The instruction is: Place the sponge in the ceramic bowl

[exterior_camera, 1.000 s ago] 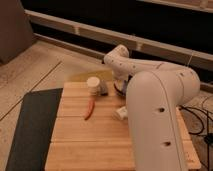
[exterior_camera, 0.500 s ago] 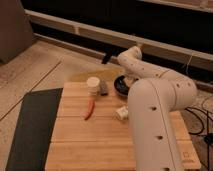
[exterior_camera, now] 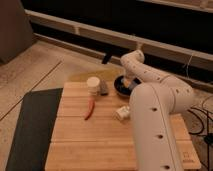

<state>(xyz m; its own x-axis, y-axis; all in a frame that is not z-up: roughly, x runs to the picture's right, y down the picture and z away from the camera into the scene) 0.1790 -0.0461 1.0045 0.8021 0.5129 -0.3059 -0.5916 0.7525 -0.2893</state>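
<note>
Hand (exterior_camera: 107, 59) at far edge of surface (exterior_camera: 100, 142), over ceramic bowl, fingers dipping into it.
Ceramic bowl (exterior_camera: 121, 87) under hand, at surface's far edge; sponge (exterior_camera: 127, 81) in it, partly behind arm.
Cup (exterior_camera: 93, 83) nearer than hand, slightly left; small block (exterior_camera: 104, 89) touching cup's right side.
Chilli (exterior_camera: 90, 108) nearer again, before cup.
Small packet (exterior_camera: 121, 113) before bowl, against robot's body.
Mat (exterior_camera: 30, 127) far left, alongside surface.

ceramic bowl (exterior_camera: 121, 87): dark, upright, far edge of table (exterior_camera: 95, 145) | sponge (exterior_camera: 128, 81): yellowish, inside bowl | end effector (exterior_camera: 107, 59): over bowl, fingers inside it
</note>
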